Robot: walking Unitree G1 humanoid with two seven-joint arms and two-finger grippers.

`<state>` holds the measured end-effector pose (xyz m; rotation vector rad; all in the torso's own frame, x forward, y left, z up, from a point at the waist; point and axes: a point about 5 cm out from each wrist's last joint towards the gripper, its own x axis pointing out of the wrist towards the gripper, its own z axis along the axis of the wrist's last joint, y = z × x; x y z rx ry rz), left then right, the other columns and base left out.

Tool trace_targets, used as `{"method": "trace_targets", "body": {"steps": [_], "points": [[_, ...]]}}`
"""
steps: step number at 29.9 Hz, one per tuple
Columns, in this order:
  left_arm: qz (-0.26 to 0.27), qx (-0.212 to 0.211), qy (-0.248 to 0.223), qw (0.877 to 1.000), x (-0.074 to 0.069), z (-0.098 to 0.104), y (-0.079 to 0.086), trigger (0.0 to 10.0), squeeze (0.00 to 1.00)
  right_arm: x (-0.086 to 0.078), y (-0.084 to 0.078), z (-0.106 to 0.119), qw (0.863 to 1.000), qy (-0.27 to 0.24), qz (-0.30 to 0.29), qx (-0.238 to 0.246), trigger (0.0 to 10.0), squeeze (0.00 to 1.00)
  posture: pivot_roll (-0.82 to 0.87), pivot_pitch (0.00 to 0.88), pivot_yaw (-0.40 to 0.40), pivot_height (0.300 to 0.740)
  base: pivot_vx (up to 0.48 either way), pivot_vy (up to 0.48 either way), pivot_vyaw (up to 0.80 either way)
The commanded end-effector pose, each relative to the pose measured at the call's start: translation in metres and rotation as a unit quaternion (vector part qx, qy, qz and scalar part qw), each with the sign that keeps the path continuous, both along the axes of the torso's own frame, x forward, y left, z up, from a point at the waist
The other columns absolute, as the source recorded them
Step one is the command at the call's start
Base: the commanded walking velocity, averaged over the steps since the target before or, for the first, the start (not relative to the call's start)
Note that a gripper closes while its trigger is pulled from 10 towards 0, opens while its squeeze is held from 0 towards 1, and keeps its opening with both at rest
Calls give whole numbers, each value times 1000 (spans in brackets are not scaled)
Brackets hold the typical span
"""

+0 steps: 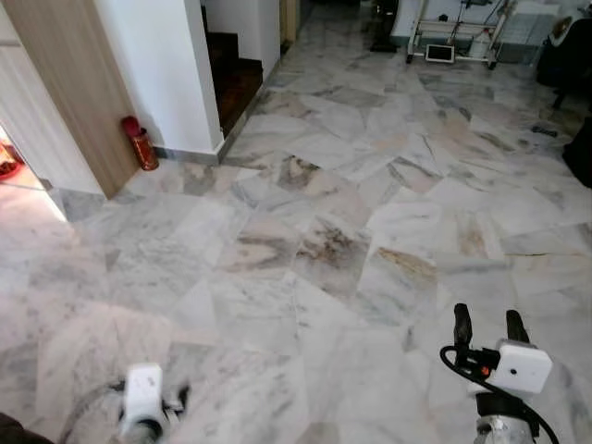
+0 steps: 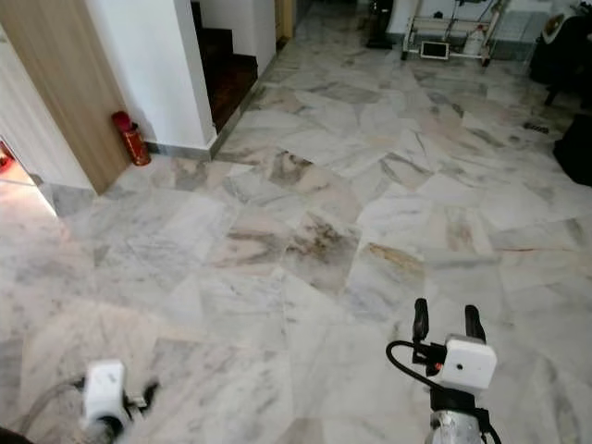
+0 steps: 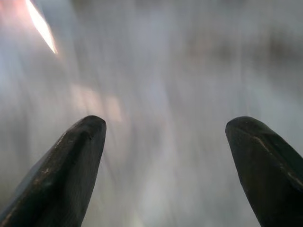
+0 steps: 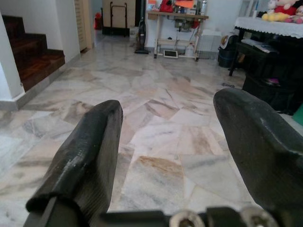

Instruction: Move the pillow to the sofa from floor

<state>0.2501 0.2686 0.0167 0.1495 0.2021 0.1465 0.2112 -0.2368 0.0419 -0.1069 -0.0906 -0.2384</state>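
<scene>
My right gripper (image 1: 489, 326) is raised at the lower right, open, its two black fingers (image 4: 85, 156) pointing forward over bare marble floor (image 1: 314, 250) with nothing between them. My left gripper (image 3: 165, 142) hangs low at the lower left; in its wrist view the fingers (image 3: 66, 165) stand wide apart over a blurred floor, holding nothing. No pillow or sofa can be made out in these frames.
A white wall corner (image 1: 171, 74) and a wooden door panel (image 1: 69, 88) stand at the left, with a red canister (image 1: 141, 142) at their foot. Dark stairs (image 1: 231, 79) rise behind. A white rack (image 1: 453, 37) stands far back, and dark furniture (image 1: 569, 55) lines the right.
</scene>
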Motion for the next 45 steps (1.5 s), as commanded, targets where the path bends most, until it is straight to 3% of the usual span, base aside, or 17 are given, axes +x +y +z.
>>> {"method": "trace_targets", "body": {"steps": [1, 4, 9, 11, 14, 15, 17, 24, 28, 29, 32, 34, 35, 36, 37, 40, 45], "points": [[-25, -5, -50, 998, 9, 15, -9, 10000, 0, 2, -3, 6, 1000, -2, -4, 4, 10000, 0, -63, 0, -32, 740, 0, 0, 0], [-36, -5, -73, 997, 11, 24, -14, 10000, 0, 3, -4, 8, 1000, 0, -4, 4, 10000, 0, -65, 0, -35, 740, 0, 0, 0], [-102, 3, -176, 979, 3, 64, -48, 10000, 0, 4, -7, 18, 1000, -11, -13, 3, 10000, 0, -58, 0, -43, 740, 0, 0, 0], [-109, 7, -191, 976, -1, 72, -52, 10000, 0, 3, -7, 20, 1000, -13, -16, 3, 10000, 0, -57, 0, -40, 740, 0, 0, 0], [-102, 9, -210, 972, -11, 85, -54, 10000, 0, 0, -8, 25, 999, -20, -26, 6, 10000, 0, -50, 0, -37, 740, 0, 0, 0], [-83, 20, -218, 972, -21, 96, -53, 10000, 0, -6, -7, 28, 999, -24, -39, 16, 10000, 0, -39, 0, -37, 740, 0, 0, 0], [-56, 22, -214, 975, -25, 98, -47, 10000, 0, -9, -5, 25, 999, -15, -43, 18, 10000, 0, -29, 0, -37, 740, 0, 0, 0], [-43, 20, -198, 979, -19, 102, -34, 10000, 0, -8, 1, 18, 999, 4, -34, 34, 10000, 0, -33, 0, -12, 740, 0, 0, 0], [-56, 16, -143, 988, -6, 81, -32, 10000, 0, -3, -6, -6, 997, 58, -33, 39, 10000, 0, -45, 0, -7, 740, 0, 0, 0], [-43, 5, -113, 993, 1, 68, -26, 10000, 0, -1, -11, -20, 993, 91, -43, 65, 10000, 0, -52, 0, -2, 740, 0, 0, 0], [-7, -36, -34, 999, 10, 34, -12, 10000, 0, -1, -17, -55, 975, 178, -64, 114, 10000, 0, -67, 0, -1, 740, 0, 0, 0], [10, -40, 48, 998, 6, 5, -6, 10000, 0, -14, -18, -82, 949, 272, -83, 135, 10000, 0, -72, 0, 0, 740, 0, 0, 0], [9, -43, 58, 997, 5, 2, -6, 10000, 0, -16, -17, -86, 944, 288, -85, 137, 10000, 0, -69, 0, 1, 740, 0, 0, 0], [14, -36, 93, 995, -1, -10, -4, 10000, 0, -24, -13, -96, 932, 326, -77, 140, 10000, 0, -70, 0, -1, 740, 0, 0, 0], [27, -36, 144, 989, -14, -28, -1, 10000, 0, -41, -6, -112, 907, 393, -60, 139, 10000, 0, -70, 0, -4, 740, 0, 0, 0], [38, -34, 214, 975, -38, -52, -3, 10000, 0, -66, 3, -129, 871, 472, -36, 133, 10000, 0, -38, 0, -25, 740, 0, 0, 0], [49, -36, 306, 950, -71, -80, -7, 10000, 0, -81, 10, -139, 849, 505, -26, 151, 10000, 0, -50, 0, -25, 740, 0, 0, 0]]}}
